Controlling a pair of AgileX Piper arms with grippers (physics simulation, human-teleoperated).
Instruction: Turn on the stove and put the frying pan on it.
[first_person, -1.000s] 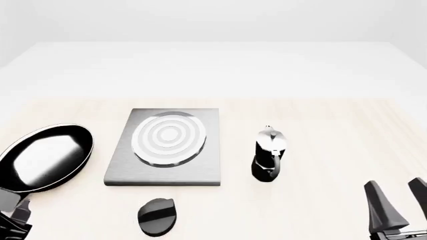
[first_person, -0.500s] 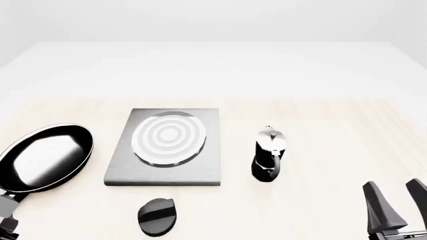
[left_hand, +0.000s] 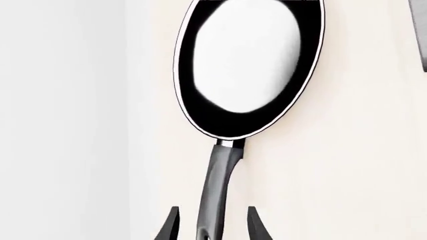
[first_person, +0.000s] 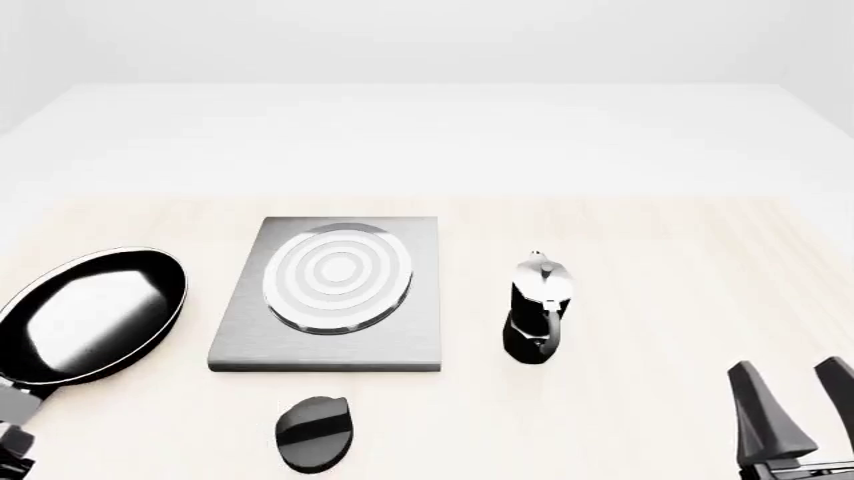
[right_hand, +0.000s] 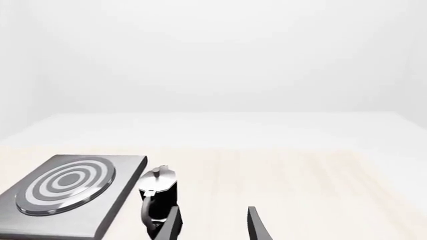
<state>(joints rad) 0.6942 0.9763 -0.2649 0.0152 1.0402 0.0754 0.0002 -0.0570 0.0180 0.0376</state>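
Black frying pan (first_person: 91, 317) lies empty; left tool (left_hand: 211, 226) spread astride its handle, apparently untouching; right tool (first_person: 798, 412) spread.

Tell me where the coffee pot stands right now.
In the front view the coffee pot stands upright on the table, just right of the stove and apart from it.

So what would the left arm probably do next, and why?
Probably close its fingers on the pan handle. In the left wrist view the handle runs between the two open fingers with a gap on each side, so nothing grips it yet. The pan lies on the table left of the stove, whose top is bare.
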